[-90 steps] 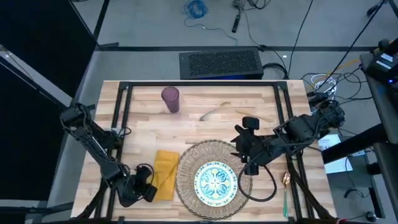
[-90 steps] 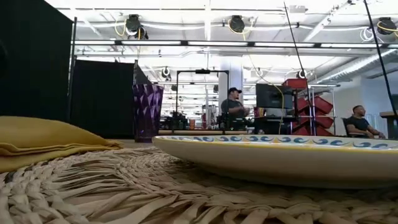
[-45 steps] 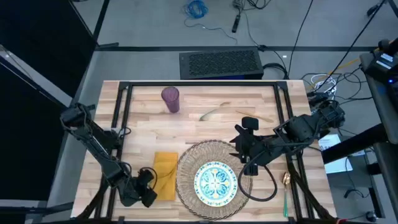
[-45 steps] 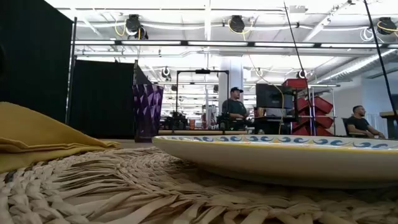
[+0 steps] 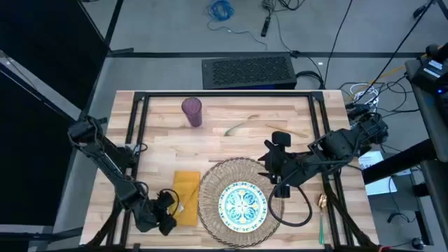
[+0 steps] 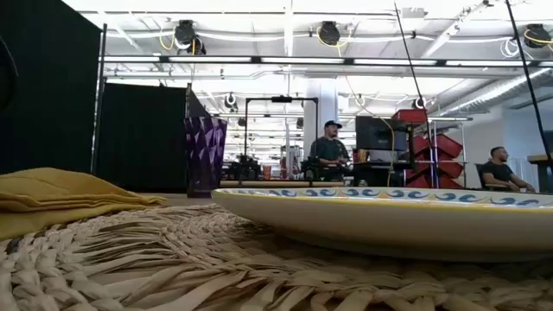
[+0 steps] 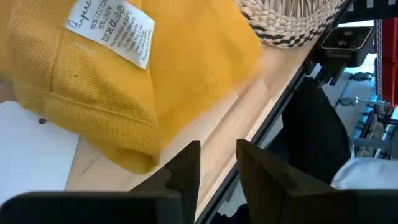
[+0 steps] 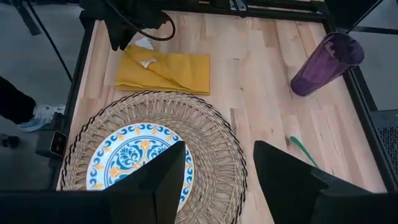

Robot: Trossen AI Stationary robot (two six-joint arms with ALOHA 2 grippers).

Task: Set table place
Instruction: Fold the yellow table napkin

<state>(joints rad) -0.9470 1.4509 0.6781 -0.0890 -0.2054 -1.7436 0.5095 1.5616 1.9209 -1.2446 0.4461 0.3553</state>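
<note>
The yellow napkin (image 5: 186, 197) lies flat on the table left of the round woven mat (image 5: 210, 203). One of its corners is turned over and shows a white label (image 7: 110, 29). The patterned plate (image 5: 243, 204) rests on the mat. My left gripper (image 5: 169, 208) is low at the napkin's near left corner (image 7: 142, 163). It is open by a narrow gap (image 7: 217, 167) with nothing between the fingers. My right gripper (image 5: 270, 166) hovers open over the mat's far right rim (image 8: 217, 134). The purple tumbler (image 5: 192, 112) stands upright at the far left.
Gold cutlery pieces (image 5: 239, 127) (image 5: 287, 130) lie on the far middle of the table. A teal-handled spoon (image 5: 321, 218) lies along the table's right edge near the front. Black frame rails (image 5: 137, 133) run along both sides. People sit in the room beyond (image 6: 328, 151).
The napkin's left part rose in the low view half a second ago and has sunk back down. It now lies lower, with a corner turned over showing its label. My left gripper has stayed close to the napkin's near left corner.
</note>
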